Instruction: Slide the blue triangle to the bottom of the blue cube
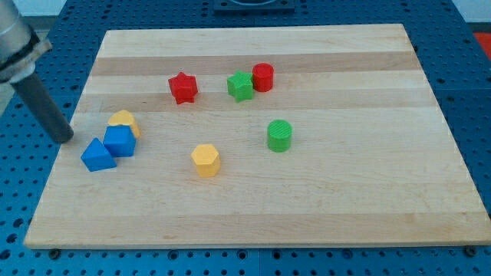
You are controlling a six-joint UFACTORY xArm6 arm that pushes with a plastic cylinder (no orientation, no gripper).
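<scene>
You have no claw to open or close, only my tip point(66, 139), at the board's left edge, just left of the blue triangle point(97, 156). The triangle touches the blue cube point(120, 141) at its lower left. A push rightward risks moving the cube and the yellow block point(124, 121) too. The rod leans up-left.

A smooth, dark grey cylindrical rod narrows from a lighter grey metallic collar at its upper end to my tip point(66, 139), blunt and unmarked.
</scene>
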